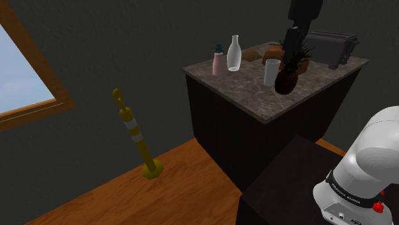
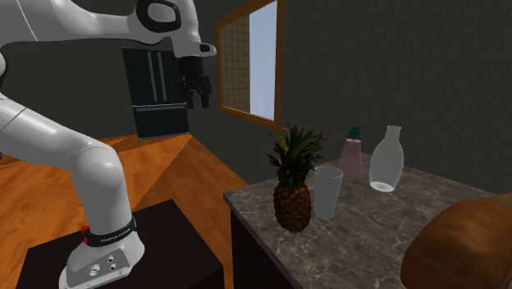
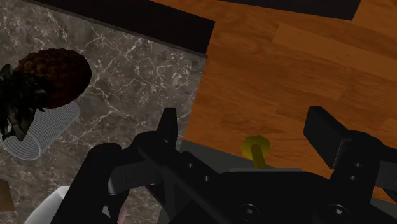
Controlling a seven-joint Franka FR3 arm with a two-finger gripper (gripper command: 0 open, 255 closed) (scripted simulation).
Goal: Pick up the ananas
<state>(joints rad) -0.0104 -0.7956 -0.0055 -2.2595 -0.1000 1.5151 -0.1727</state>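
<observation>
Two black fingers (image 3: 326, 130) of the gripper (image 3: 248, 133) stand wide apart and hold nothing, hanging over the wooden floor (image 3: 286, 70) left of the marbled counter (image 2: 361, 242) in the second exterior view, well apart from the ananas (image 2: 293, 205), which stands upright near the counter's near edge, just beside a ribbed pale cup (image 2: 327, 193). A good grasp would probably close on the oval, scaly brown body below the spiky green crown, with the fingers kept off the cup's side.

1 pineapple (image 1: 285, 80), 1 cup (image 1: 272, 71), 2 btls (image 1: 219, 64) (image 1: 234, 54), 1 toaster (image 1: 332, 46)
</observation>
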